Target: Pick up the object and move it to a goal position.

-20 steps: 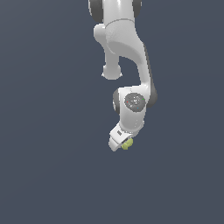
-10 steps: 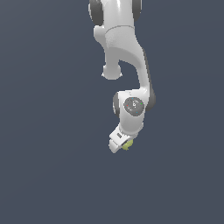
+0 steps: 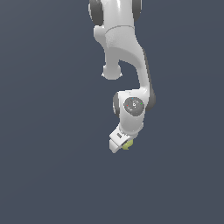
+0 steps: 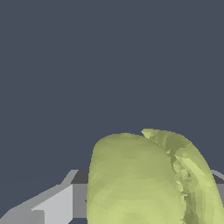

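Note:
The object is a small yellow-green lumpy ball [image 3: 127,145], seen in the exterior view at the tip of the white arm. My gripper [image 3: 121,146] is shut on it, with the white hand just above and beside it. In the wrist view the ball [image 4: 144,179] fills the near part of the picture, and one grey and white finger [image 4: 52,203] shows beside it. The other finger shows in part at the right edge.
The white Panda arm [image 3: 127,57] reaches down from the top of the exterior view. A plain dark blue-grey surface [image 3: 43,153] lies all around it.
The arm has come down very slightly. The gripper has just closed on the ball.

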Action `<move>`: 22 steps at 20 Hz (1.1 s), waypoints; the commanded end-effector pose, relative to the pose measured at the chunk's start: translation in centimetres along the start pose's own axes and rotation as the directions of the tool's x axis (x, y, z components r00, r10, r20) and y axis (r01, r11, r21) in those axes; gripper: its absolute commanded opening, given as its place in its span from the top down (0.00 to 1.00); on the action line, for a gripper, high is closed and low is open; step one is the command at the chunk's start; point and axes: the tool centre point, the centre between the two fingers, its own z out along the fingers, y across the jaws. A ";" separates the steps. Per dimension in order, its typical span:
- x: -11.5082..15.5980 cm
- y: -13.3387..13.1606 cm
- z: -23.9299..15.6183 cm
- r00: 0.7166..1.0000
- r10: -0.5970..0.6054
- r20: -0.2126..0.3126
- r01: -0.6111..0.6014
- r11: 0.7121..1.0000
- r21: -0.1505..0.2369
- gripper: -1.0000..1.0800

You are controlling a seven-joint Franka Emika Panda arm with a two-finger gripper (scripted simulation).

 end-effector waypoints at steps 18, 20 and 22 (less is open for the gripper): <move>-5.2 -1.3 -6.4 1.000 0.000 0.001 0.000 1.000 -0.001 1.00; -6.3 -1.6 -7.7 1.000 0.000 0.001 0.000 1.000 -0.001 1.00; -7.4 -1.8 -9.1 1.000 0.000 0.001 0.000 1.000 -0.001 1.00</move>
